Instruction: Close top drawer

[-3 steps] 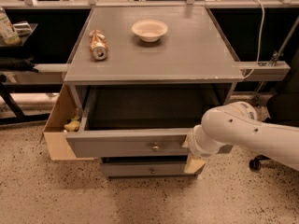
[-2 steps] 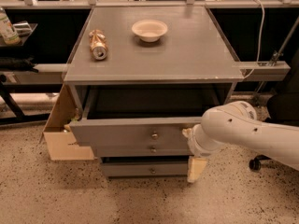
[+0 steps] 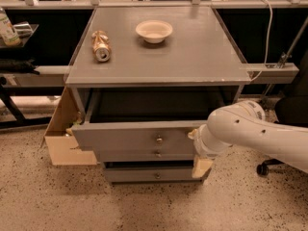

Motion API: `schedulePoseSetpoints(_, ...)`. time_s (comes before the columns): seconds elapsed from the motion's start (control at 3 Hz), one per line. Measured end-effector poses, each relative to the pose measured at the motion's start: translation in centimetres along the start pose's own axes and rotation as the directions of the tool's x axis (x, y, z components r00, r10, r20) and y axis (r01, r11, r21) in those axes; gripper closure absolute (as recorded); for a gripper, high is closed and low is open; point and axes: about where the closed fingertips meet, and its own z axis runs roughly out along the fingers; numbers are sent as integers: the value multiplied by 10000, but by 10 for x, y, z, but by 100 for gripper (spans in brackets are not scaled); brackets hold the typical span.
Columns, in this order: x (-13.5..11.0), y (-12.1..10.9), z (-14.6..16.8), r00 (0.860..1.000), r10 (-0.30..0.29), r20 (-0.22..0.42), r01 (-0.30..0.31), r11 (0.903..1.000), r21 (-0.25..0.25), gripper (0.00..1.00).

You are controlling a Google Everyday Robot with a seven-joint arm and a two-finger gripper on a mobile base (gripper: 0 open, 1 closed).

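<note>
Cream-tipped, the gripper (image 3: 197, 150) sits against the right end of the top drawer (image 3: 120, 138); whether it is clasped or loose I cannot tell. The grey drawer stands partly out beneath the cabinet top (image 3: 192, 57), which bears a can (image 3: 101, 45) and a bowl (image 3: 154, 31).

Looks like a lab or workshop: speckled floor (image 3: 144, 206), metal-framed bench (image 3: 276, 73), loose cable (image 3: 267, 37), office-chair castor (image 3: 262, 168). Shows the gripper (image 3: 201, 165) at the right end of the top drawer (image 3: 125, 137) front.

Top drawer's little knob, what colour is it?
The knob is silver, on the grey top drawer, camera view. The gripper is at its right end.
</note>
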Motion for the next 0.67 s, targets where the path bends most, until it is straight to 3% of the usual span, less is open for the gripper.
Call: schedulePoseSetpoints(0.67,2,-36,0,9992,-387,-142,392,9984,401,62)
